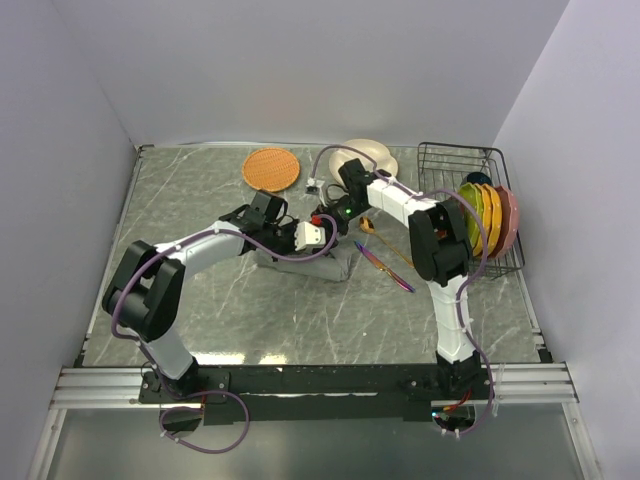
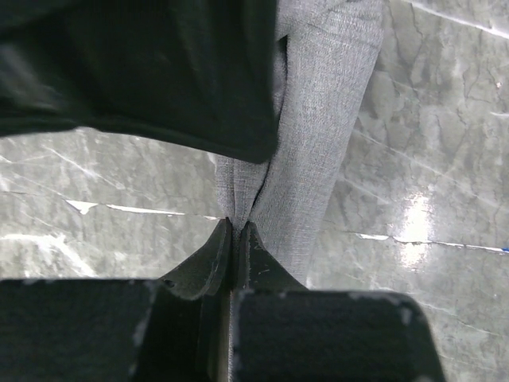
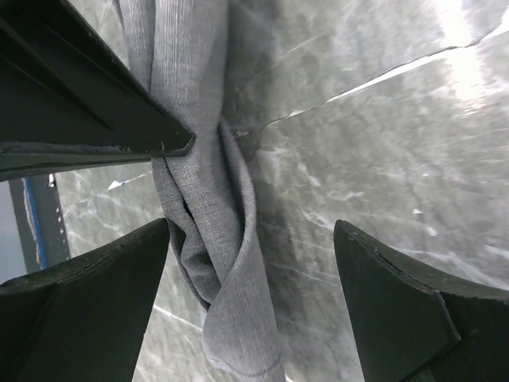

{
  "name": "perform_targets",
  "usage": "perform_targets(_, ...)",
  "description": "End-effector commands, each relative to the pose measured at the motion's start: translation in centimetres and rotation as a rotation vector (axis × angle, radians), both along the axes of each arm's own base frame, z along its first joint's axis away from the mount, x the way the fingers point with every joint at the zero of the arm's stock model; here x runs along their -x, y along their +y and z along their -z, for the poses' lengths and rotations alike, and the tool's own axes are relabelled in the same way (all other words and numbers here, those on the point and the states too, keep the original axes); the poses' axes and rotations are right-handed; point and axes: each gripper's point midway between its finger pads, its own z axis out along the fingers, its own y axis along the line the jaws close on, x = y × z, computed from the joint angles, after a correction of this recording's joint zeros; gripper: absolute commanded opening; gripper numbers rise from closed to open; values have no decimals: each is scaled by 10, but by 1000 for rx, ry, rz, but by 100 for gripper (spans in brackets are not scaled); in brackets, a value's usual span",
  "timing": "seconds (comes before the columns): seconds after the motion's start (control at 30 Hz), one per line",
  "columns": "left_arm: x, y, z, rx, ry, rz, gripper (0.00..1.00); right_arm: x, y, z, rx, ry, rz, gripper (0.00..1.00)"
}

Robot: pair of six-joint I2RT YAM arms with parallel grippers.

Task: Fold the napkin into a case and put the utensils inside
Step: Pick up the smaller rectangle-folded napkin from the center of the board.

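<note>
At the middle of the tabletop (image 1: 200, 210), the bunched napkin (image 1: 335, 268) is pinched by the left end effector (image 2: 236, 227). The right end effector (image 3: 253, 239) is spread around it. Folding is judged underway; a second grip is needed next.

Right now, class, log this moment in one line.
left gripper: shut on napkin | right gripper: open around napkin | napkin: folded into a long strip | spoon, knife: on table

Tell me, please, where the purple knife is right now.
In the top view, the purple knife lies right of centre, just right of the grey napkin and alongside the gold spoon.
</note>
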Motion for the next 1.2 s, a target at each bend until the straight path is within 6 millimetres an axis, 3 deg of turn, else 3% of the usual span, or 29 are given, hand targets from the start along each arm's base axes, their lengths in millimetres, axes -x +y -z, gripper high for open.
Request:
perform_targets(0.0, -2, -12, -28, 76, -85, 52, 1, 9, 5, -11, -40, 2, -48, 90)
perform_targets(0.43, -5, -14, -29, 81, -77, 42, 1, 21, 8, -7, -40, 13, -72, 85)
perform_targets(0.63, -7, -16, -26, 81, -61, 35, 1, 17, 6, 1, -6, -18, -46, 75)
perform_targets(0.97, -2, -12, -21, 65, -59, 43, 1, 14, 4, -8, -19, -15, -25, 35)
perform_targets(1.03, -3, -11, -23, 66, -65, 36, 1, 13, 4, -12, -24, -19, -14, 15)
perform_targets(1.1, -7, -9, -27, 69, -65, 12, 7, 13, 3, -15, -24, -29, -2, 0)
perform_targets(1.17, -10, -7, -39, 90, -67, -14, 25, 12, 2, -14, -17, -37, 8, 0)
